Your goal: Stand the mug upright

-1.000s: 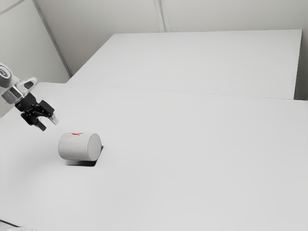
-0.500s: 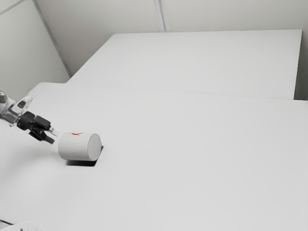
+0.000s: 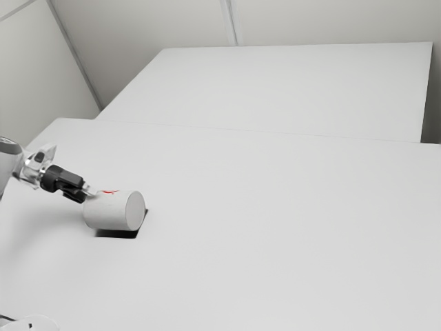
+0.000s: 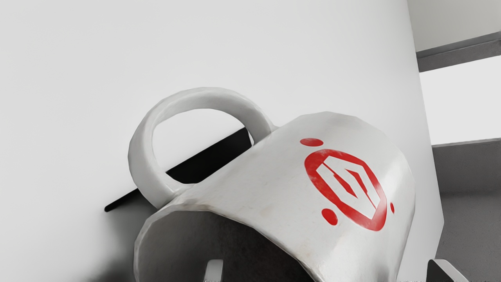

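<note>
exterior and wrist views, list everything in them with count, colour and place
mug: one, white, lying on its side on the table
handle: one, white, on the mug's side
logo: one, red, on the mug, three red dots around it
thin flat object: one, black, under the mug
table: one, white, under everything
flat surface: one, white, behind the table
walls: at least two, pale grey, at the back
bright patch: one, white, past the table's edge, between grey areas
arm: one, grey and white, exterior view's left
tool: one, black, pale-tipped, at the mug's open end
</note>
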